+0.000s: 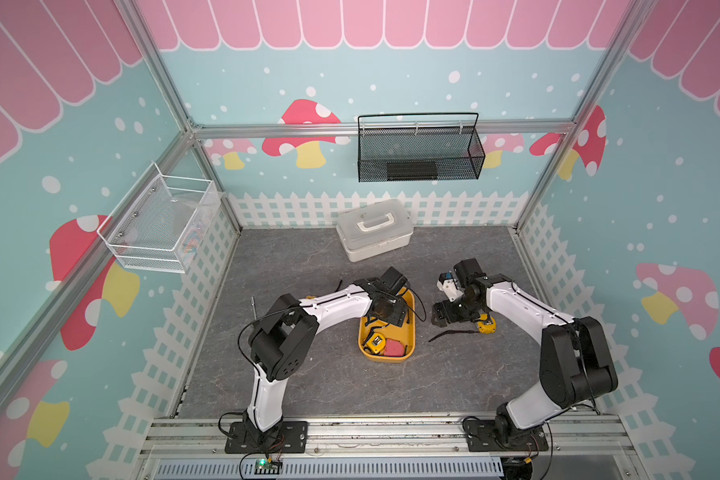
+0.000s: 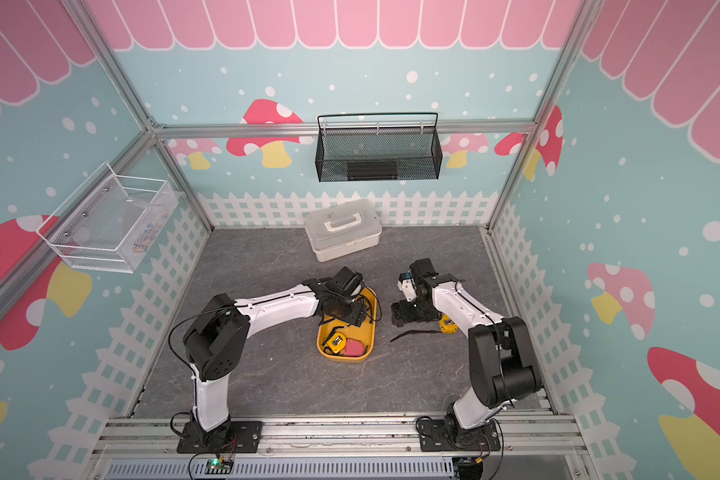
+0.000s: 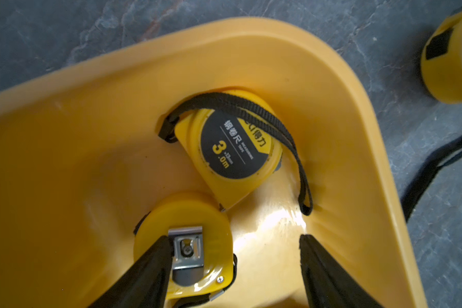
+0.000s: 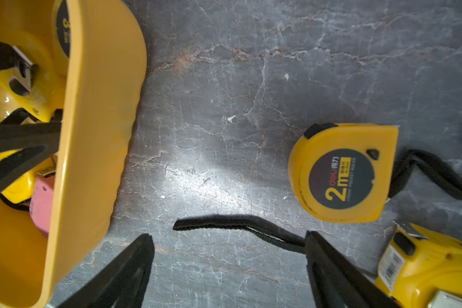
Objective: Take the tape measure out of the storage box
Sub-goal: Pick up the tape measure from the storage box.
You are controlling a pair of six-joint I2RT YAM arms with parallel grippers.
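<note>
The orange-yellow storage box (image 1: 385,360) (image 2: 346,360) lies mid-table. My left gripper (image 3: 235,248) hangs open inside its far end (image 3: 251,34). One finger (image 3: 155,264) overlaps a yellow tape measure (image 3: 195,221) with a metal belt clip; the other is over bare floor. A second tape measure (image 3: 235,149), marked 3.0m, lies just beyond. In both top views my wrist hides these two. My right gripper (image 4: 227,240) (image 1: 443,316) is open over bare table beside the box wall (image 4: 91,133). A 2m tape measure (image 4: 342,173) and another yellow one (image 4: 424,266) lie there.
The box's near end holds another yellow tape measure (image 1: 375,341) and a pink case (image 1: 391,348). A black strap (image 4: 224,224) (image 1: 449,334) trails across the table between my right fingers. A white lidded case (image 1: 374,235) stands at the back; mesh baskets hang on the walls.
</note>
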